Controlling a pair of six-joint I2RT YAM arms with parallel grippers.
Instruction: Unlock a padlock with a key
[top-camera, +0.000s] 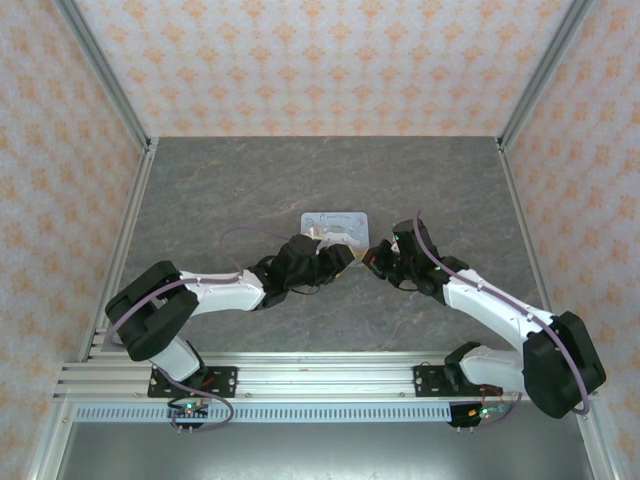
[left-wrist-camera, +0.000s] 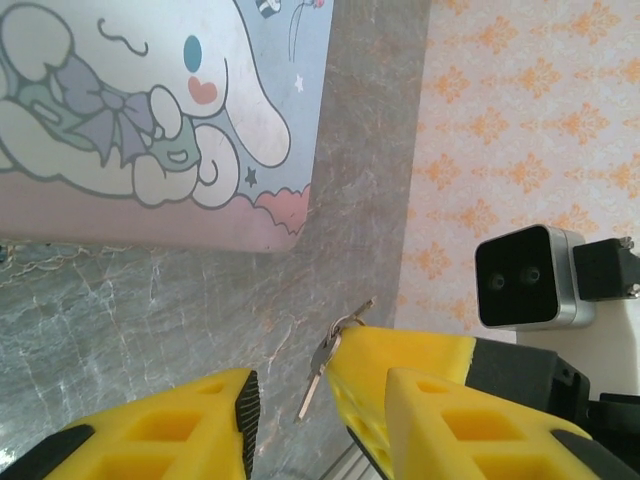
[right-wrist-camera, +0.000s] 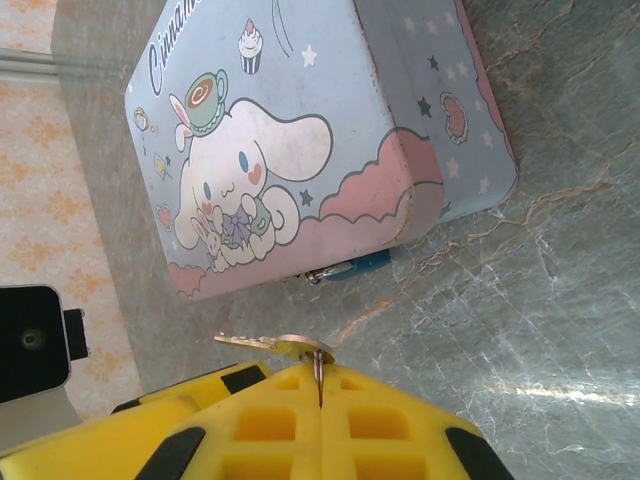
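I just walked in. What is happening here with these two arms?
The right gripper is shut on a slim pale metal key, held at its ring, close to the pale-blue cartoon-printed tin. A tiny blue padlock hangs at the tin's front edge; the key is not yet in it. The left gripper stands open beside the key.

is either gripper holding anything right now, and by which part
The right gripper holds the key, pinched at its ring end, blade sticking out. The left gripper holds nothing.
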